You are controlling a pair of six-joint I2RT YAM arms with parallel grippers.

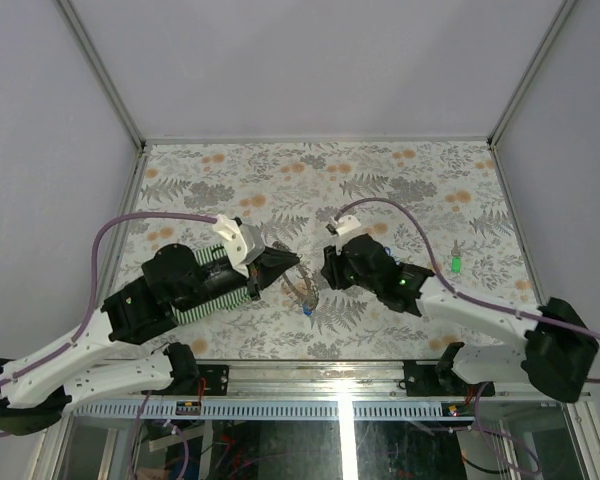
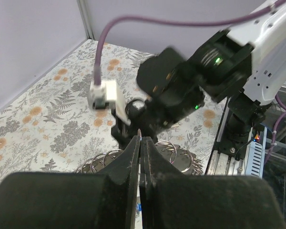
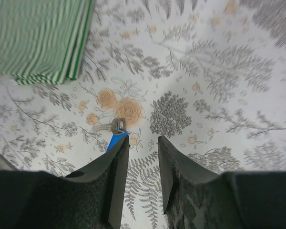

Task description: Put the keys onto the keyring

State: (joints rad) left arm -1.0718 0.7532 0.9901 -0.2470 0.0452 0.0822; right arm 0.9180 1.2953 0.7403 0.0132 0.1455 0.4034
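- The keyring [image 2: 176,155] sat at the lower middle of your left wrist view, its silvery loops fanned out on either side of the fingertips.
- Your left gripper [image 2: 139,143] was clamped tight, with a thin metal sliver at its tips that I judged to be the keyring's edge.
- A blue key [image 3: 115,130] lay on the table [image 1: 380,180], just left of centre in the right wrist view, on no ring that I could see.
- Your right gripper [image 3: 142,139] hung over it with its jaws parted and nothing between them.
- A green key [image 1: 456,265] lay well apart, at mid-right of the top view.
- The green striped cloth [image 3: 43,38] filled the upper left.
- Judged from this, threading had barely begun and both keys remained.
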